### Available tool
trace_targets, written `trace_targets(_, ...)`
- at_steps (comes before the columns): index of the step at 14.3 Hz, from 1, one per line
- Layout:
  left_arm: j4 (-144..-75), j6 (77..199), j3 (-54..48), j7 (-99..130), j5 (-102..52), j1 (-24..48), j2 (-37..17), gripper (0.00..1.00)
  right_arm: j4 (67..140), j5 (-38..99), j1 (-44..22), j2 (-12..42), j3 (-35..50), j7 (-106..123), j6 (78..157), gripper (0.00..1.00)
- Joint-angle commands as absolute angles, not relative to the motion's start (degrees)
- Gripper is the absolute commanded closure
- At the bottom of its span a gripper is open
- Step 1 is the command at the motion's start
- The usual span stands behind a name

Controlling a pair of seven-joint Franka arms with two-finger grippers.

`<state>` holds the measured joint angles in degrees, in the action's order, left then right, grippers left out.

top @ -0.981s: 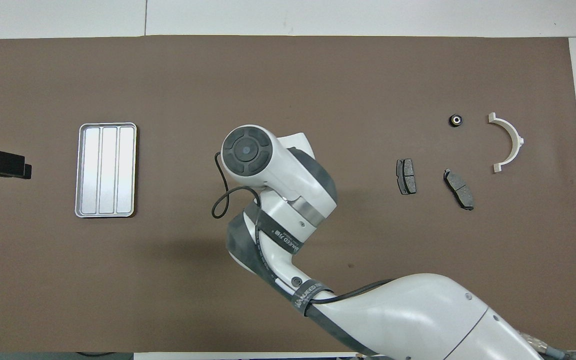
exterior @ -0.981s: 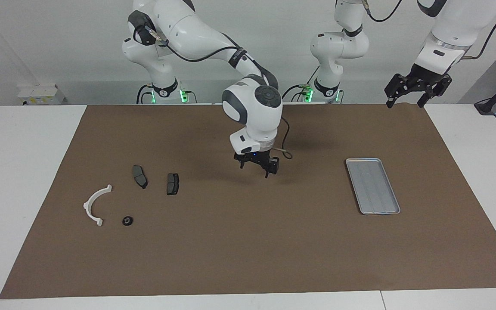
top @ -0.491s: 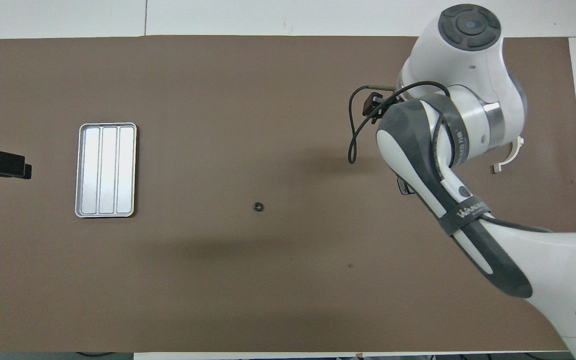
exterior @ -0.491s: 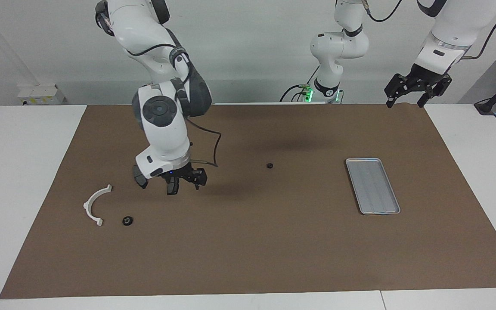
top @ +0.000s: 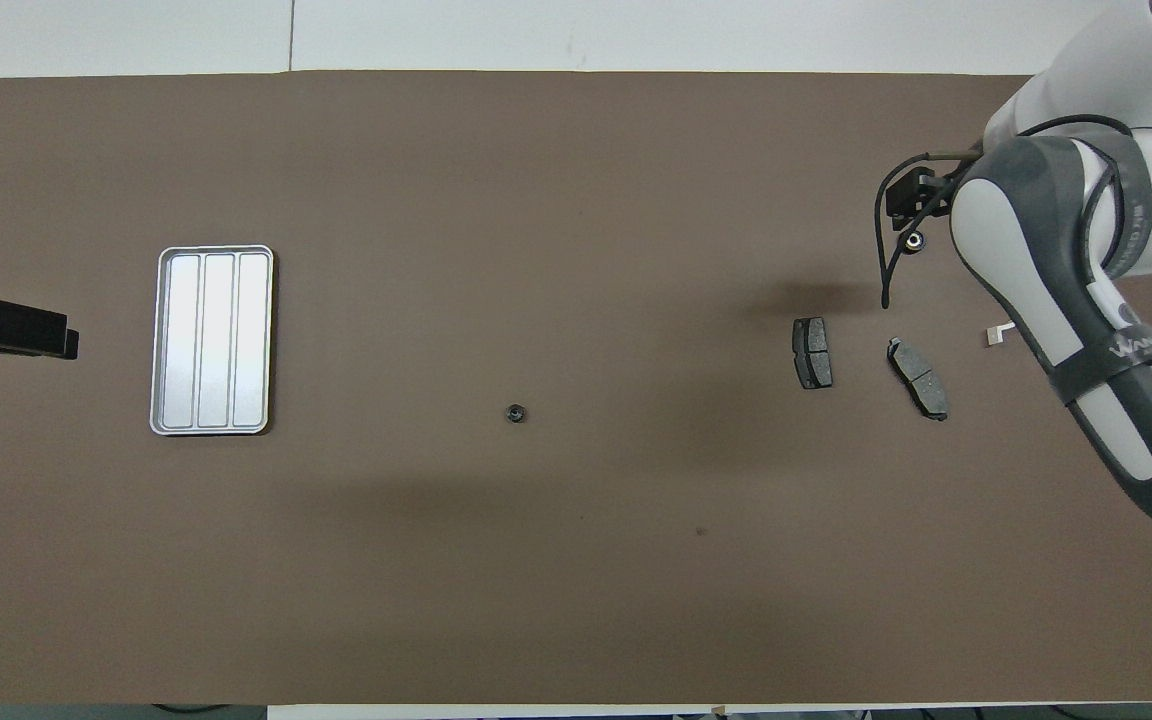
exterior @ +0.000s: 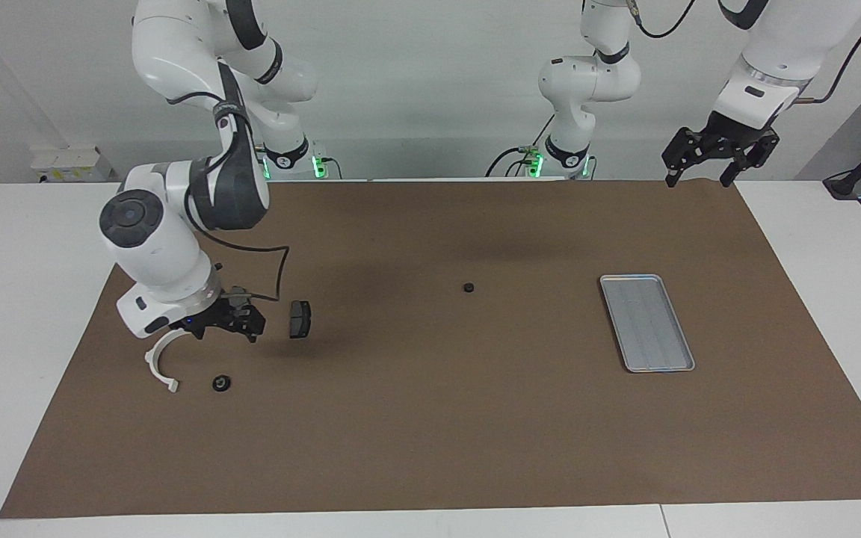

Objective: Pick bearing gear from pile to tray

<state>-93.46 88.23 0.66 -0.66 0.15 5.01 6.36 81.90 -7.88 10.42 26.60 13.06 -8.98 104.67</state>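
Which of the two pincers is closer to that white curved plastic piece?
The right one. The right pincer hangs open well above the mat, beside the white curved piece among the scattered parts. The left pincer waits open, raised over the mat's edge at the table's left-arm end.

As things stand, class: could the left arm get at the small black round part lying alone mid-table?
Probably yes. The small black part lies alone on bare mat, nothing beside it. The open left gripper hangs past the tray, so it must travel over the tray.
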Motion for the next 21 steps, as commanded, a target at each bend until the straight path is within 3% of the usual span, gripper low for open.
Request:
trace_targets(1, -95.45, 88.59, 1.05, 3.05, -0.70, 5.54, 10.10, 0.00, 82.79, -7.21, 12.03, 25.84, 13.89, -8.09, 105.73, 0.00)
trace_targets(3, -97.02, 88.42, 0.53, 9.30, -0.88, 8.24, 10.89, 0.00, 82.79, -7.21, 13.18, 25.84, 13.89, -8.44, 105.73, 0.00)
trace_targets(6, -105.79, 91.73, -0.61, 9.67, -0.79, 13.61, 15.36, 0.00, 84.02, -8.61, 13.80, 25.49, 13.62, -8.70, 106.69, 0.00)
trace_targets(8, -112.73, 99.02, -2.10, 13.69, -0.79, 16.94, 17.48, 0.00, 89.96, -9.58, 16.07, 23.74, 13.54, -8.79, 115.61, 0.00)
trace_targets(11, -119.94, 108.86, -2.55, 19.15, -0.79, 23.80, 15.48, 0.00, 98.34, -11.41, 17.31, 22.15, 13.36, -14.82, 127.42, 0.00)
trace_targets(17, -122.43, 124.43, -2.55, 30.65, 2.18, 32.42, 0.72, 0.00, 97.82, -12.74, 16.61, 26.45, 13.71, -30.74, 129.10, 0.00)
trace_targets(21, -118.66, 125.77, -2.55, 34.97, 4.83, 35.77, -6.93, 0.00, 97.12, -11.87, 16.35, 28.47, 13.80, -34.19, 129.64, 0.00)
